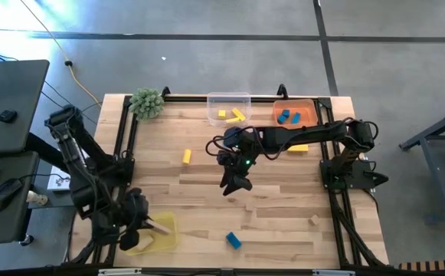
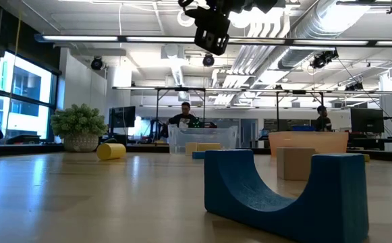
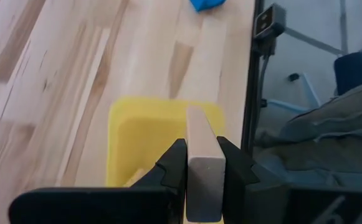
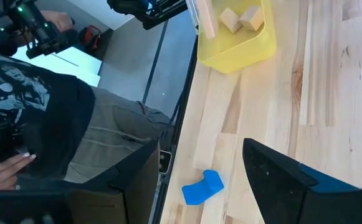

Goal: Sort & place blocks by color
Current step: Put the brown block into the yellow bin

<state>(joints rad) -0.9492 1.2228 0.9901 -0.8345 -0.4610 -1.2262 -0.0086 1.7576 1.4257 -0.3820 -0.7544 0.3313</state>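
1. The left gripper [image 3: 204, 163] hangs over the yellow tray [image 1: 163, 234] at the table's front left, jaws clamped on a plain wood bar [image 3: 204, 165].
2. The right gripper [image 1: 235, 181] hovers mid-table, fingers spread and empty.
3. A blue arch block [image 1: 233, 240] lies near the front edge.

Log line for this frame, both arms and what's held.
left gripper: shut on plain wood bar, above yellow tray | right gripper: open, empty, mid-table | blue arch block: loose on table
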